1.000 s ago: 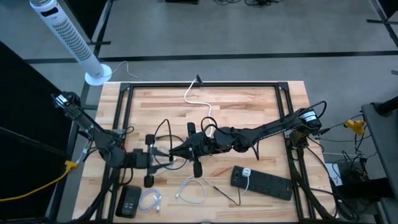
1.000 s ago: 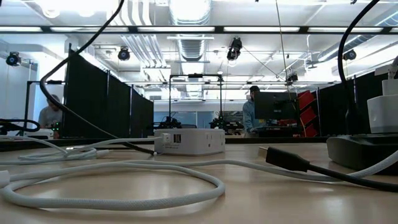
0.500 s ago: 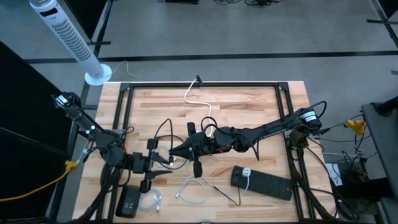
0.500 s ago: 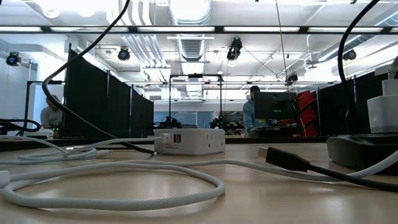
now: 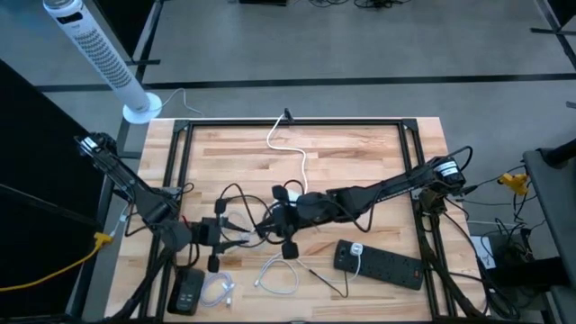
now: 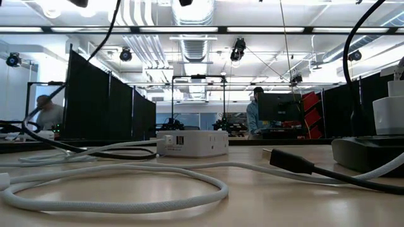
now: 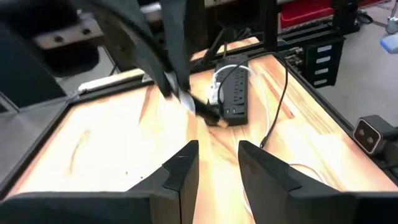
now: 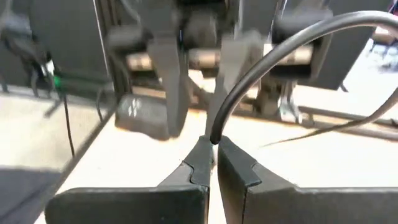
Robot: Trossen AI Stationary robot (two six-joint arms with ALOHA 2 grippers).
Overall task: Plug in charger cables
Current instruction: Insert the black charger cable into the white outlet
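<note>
Arms reach toward each other over the middle of the tabletop (image 5: 360, 153). The right pincer (image 8: 214, 155) is clenched on a black charger cable (image 8: 273, 53), held above the wood. The left pincer (image 7: 217, 158) stands released, fingers apart, facing the power strip (image 7: 235, 93).

A pale wooden table (image 5: 360, 162) with visible grain and a slight sheen, edged by a dark metal frame (image 5: 297, 122), carries a matt black plastic power strip (image 5: 378, 262), a smooth white plastic socket cube (image 6: 192, 143) and a white braided cable (image 6: 126, 189).
</note>
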